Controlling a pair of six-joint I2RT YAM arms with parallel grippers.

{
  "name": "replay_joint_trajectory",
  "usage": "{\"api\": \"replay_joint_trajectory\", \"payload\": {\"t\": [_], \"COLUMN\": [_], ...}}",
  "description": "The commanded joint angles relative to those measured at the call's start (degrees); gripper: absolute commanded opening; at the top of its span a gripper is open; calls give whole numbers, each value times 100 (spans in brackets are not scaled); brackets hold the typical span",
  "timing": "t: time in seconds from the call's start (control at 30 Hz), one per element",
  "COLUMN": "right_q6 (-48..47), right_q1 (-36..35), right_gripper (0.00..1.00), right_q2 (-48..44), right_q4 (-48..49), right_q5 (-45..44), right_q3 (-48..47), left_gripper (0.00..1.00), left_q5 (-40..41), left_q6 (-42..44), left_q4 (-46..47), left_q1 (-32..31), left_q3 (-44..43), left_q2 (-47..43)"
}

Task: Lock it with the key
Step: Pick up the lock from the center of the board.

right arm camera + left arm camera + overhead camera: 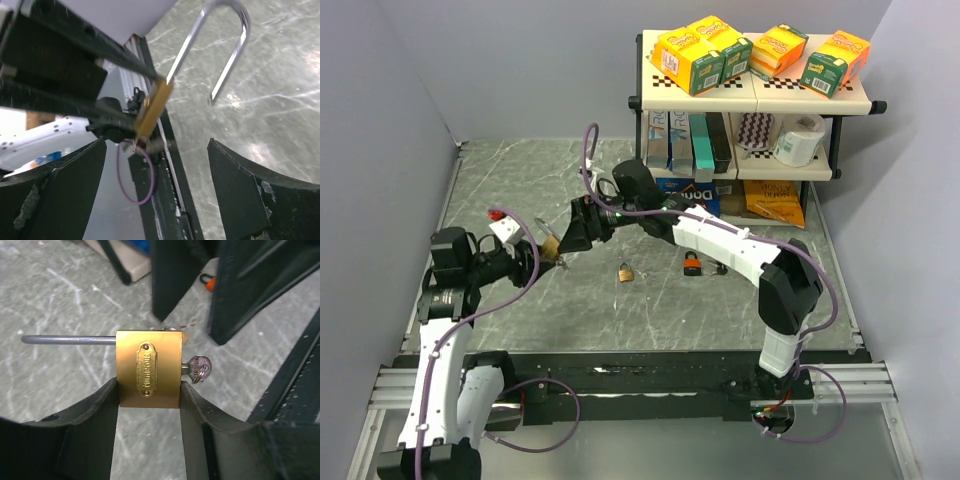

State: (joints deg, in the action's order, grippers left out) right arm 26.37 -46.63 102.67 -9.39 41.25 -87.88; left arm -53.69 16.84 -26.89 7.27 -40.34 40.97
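Observation:
My left gripper (148, 390) is shut on a brass padlock (148, 368), gripping the lower edges of its body and holding it above the table. A key (199, 367) sticks out of the lock's right side, and the long steel shackle (70, 339) points left. In the right wrist view the shackle (220, 45) has one leg free of the brass body (152, 110). My right gripper (156, 145) is open and faces the lock's key end, with the blurred key (134, 145) between its fingers and untouched. From above, the right gripper (570, 235) meets the lock (551, 243).
A small brass padlock (626, 271) and an orange-and-black padlock (692, 263) lie on the grey marble table (520, 180). A three-tier shelf (850, 100) with boxes and a paper roll stands at the back right. Grey walls close in the left and right sides.

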Motion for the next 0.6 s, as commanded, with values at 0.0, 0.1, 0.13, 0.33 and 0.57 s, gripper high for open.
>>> {"api": "replay_joint_trajectory", "payload": {"t": [0.0,0.1,0.13,0.33,0.57], "right_q6": [491,684,729,966,1151], "right_q1": [-48,-57,-57,-57,-74], "right_gripper": [89,87,83,65,46], "right_q2": [192,271,279,341,420], "right_q4": [621,780,894,1167,1352], "right_q5": [374,497,593,708,805], "right_q3": [-292,-257,-230,-72,-72], "left_gripper": [1,1,1,1,1], "left_q5": [-10,131,183,333,561], "left_q6": [-629,-735,-761,-946,-972], "left_q4": [922,1010,1037,1257,1310], "left_q1": [-278,-471,-533,-700,-964], "left_q3": [-18,-9,-1,35,70], "left_q2": [-195,-195,-195,-230,-247]}}
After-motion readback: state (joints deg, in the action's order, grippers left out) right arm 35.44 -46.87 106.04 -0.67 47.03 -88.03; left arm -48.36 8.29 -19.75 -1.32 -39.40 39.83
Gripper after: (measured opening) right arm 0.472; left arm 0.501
